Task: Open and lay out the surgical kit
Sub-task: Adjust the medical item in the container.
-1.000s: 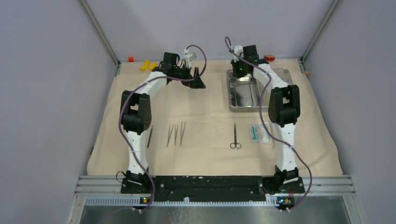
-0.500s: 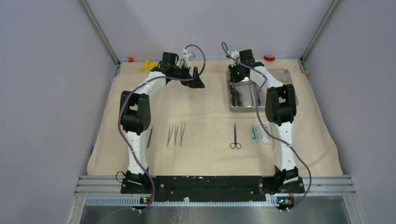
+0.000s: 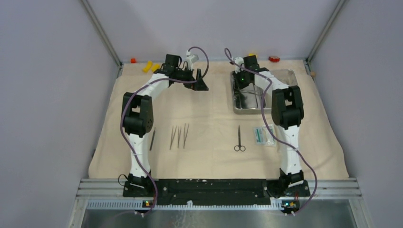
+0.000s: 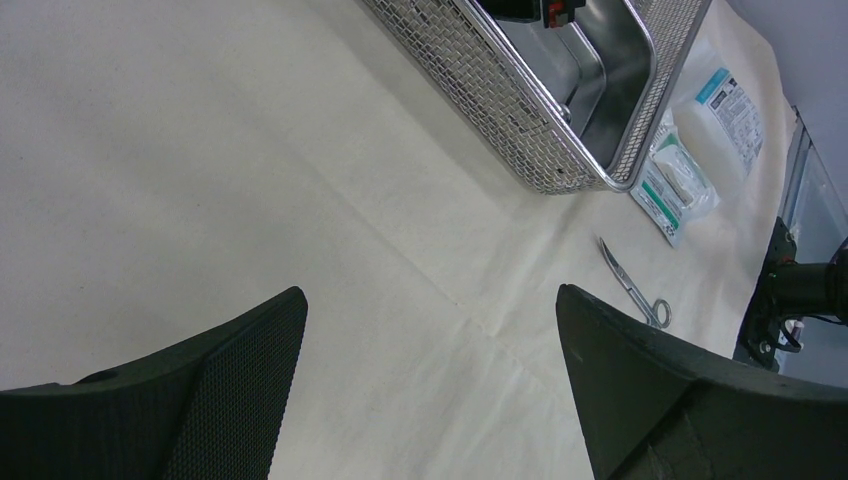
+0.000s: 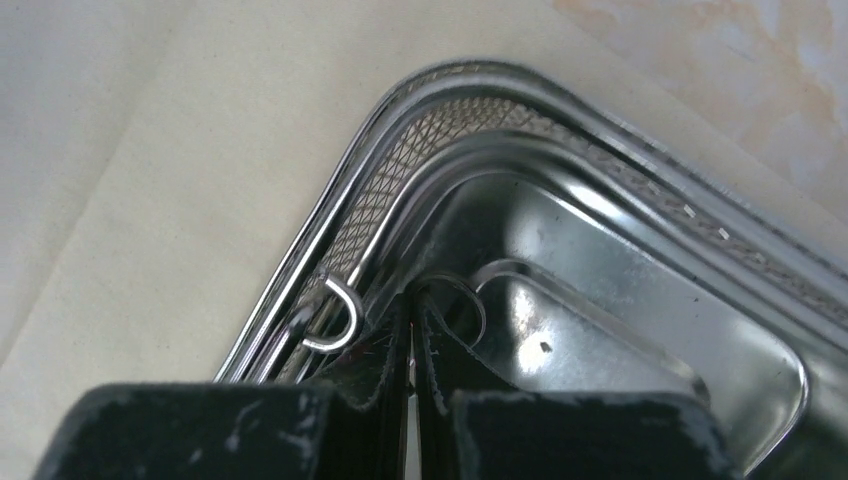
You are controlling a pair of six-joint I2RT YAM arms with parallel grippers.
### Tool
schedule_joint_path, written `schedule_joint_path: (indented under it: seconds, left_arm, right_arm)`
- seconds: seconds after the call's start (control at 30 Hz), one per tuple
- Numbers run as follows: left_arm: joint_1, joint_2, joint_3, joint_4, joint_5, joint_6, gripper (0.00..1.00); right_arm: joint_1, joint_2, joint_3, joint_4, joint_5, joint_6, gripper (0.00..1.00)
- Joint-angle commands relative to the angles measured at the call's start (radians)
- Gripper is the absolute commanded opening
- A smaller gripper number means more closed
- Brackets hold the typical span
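The beige cloth wrap [image 3: 209, 118] lies spread flat. The steel tray [image 3: 247, 102] stands at the back right, and its mesh wall shows in the left wrist view [image 4: 520, 110]. My right gripper [image 3: 242, 79] is down in the tray's back-left corner [image 5: 400, 190]. Its fingers are closed to a thin slit [image 5: 412, 312], with metal ring handles [image 5: 338, 312] on either side of the tips. My left gripper [image 3: 202, 81] is open and empty above bare cloth [image 4: 430, 380]. Tweezers and forceps [image 3: 179, 137], scissors [image 3: 239, 139] and packets [image 3: 264, 135] lie on the cloth.
A dark thin tool [image 3: 152, 138] lies left of the tweezers. Small yellow blocks [image 3: 151, 65] and red blocks [image 3: 273, 59] sit along the back edge. Grey walls enclose the table on three sides. The scissors [image 4: 632, 287] and packets [image 4: 690, 165] also show in the left wrist view.
My right gripper has moved down into the tray's back-left corner. The left arm and the laid-out instruments have not moved.
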Motion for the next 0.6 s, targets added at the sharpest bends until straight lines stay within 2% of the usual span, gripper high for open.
schedule_joint_path:
  seconds: [0.0,0.27,0.57]
  left_arm:
    - [0.005,-0.076,-0.021,0.040,0.021,-0.004,0.99]
    - [0.005,-0.088,-0.036,0.048,0.022,-0.012,0.99]
    - [0.005,-0.106,-0.048,0.048,0.016,-0.014,0.99]
  right_arm:
    - [0.017,-0.076,-0.056,-0.053,-0.015,-0.038,0.01]
    - [0.017,-0.111,-0.063,-0.141,-0.078,-0.124,0.01]
    - [0.016,-0.084,0.042,-0.362,-0.126,-0.299,0.00]
